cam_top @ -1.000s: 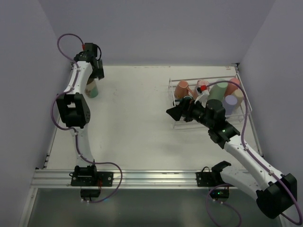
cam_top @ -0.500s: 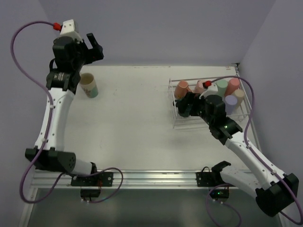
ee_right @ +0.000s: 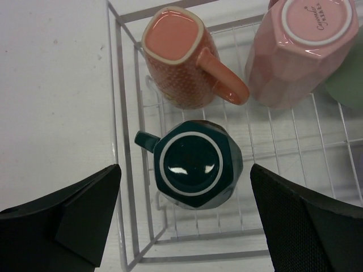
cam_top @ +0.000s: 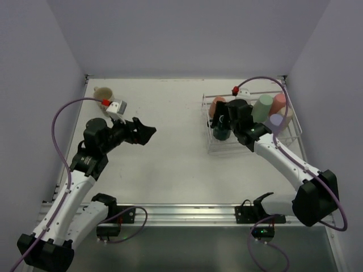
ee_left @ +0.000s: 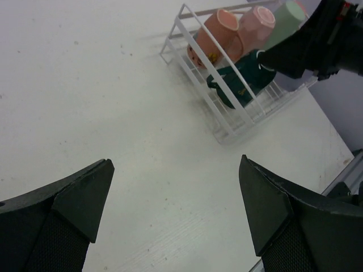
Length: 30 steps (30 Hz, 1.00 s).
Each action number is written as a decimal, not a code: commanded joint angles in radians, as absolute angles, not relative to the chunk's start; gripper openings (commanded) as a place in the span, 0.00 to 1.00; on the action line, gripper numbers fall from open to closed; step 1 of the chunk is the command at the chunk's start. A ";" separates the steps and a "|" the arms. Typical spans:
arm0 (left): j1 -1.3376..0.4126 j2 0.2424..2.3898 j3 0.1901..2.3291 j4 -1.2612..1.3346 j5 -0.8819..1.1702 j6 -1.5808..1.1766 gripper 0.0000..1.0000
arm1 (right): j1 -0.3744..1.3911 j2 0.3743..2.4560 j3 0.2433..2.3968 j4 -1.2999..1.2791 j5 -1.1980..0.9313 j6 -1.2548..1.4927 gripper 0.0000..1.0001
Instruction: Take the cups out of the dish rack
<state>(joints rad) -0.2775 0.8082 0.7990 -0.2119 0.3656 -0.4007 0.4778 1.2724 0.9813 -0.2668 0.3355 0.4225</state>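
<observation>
The dish rack (cam_top: pixel 211 148) stands at the right and holds upside-down cups: salmon mug (cam_top: pixel 217 104), dark green mug (cam_top: pixel 222 134), mint green (cam_top: pixel 262 107), pink (cam_top: pixel 279 101) and lavender (cam_top: pixel 276 120). My right gripper (cam_top: pixel 220 124) hovers open right above the dark green mug (ee_right: pixel 195 164), one finger on either side, not touching it. Beside it are the salmon mug (ee_right: pixel 178 54) and the pink cup (ee_right: pixel 303 48). A cream cup (cam_top: pixel 103 93) stands upright at the far left. My left gripper (cam_top: pixel 144 134) is open and empty over bare table, pointing at the rack (ee_left: pixel 227 127).
The rack's white wire side (ee_right: pixel 120 141) runs just left of the dark green mug's handle. Grey walls close the table at back and both sides. A metal rail (cam_top: pixel 170 212) runs along the near edge.
My left arm has moved away from the cream cup, risen, then swung toward the table's middle. My right gripper has moved down over the dark green mug.
</observation>
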 commanded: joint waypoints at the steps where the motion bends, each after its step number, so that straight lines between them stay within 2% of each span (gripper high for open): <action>1: -0.279 0.739 0.718 -0.133 0.423 -0.364 1.00 | 0.479 1.324 1.048 -0.273 0.422 0.410 0.99; 15: -0.282 0.739 0.693 -0.129 0.474 -0.316 1.00 | 0.479 1.486 1.108 -0.276 0.491 0.494 0.94; 20: -0.284 0.745 0.695 -0.130 0.469 -0.316 1.00 | 0.474 1.500 1.100 -0.267 0.499 0.503 0.86; 24: -0.284 0.758 0.699 -0.129 0.465 -0.319 1.00 | 0.474 1.480 1.081 -0.249 0.494 0.509 0.71; 29: -0.282 0.781 0.703 -0.115 0.472 -0.330 1.00 | 0.471 1.422 1.062 -0.219 0.497 0.514 0.35; 30: -0.282 0.782 0.703 -0.109 0.480 -0.339 1.00 | 0.468 1.399 1.058 -0.213 0.494 0.511 0.34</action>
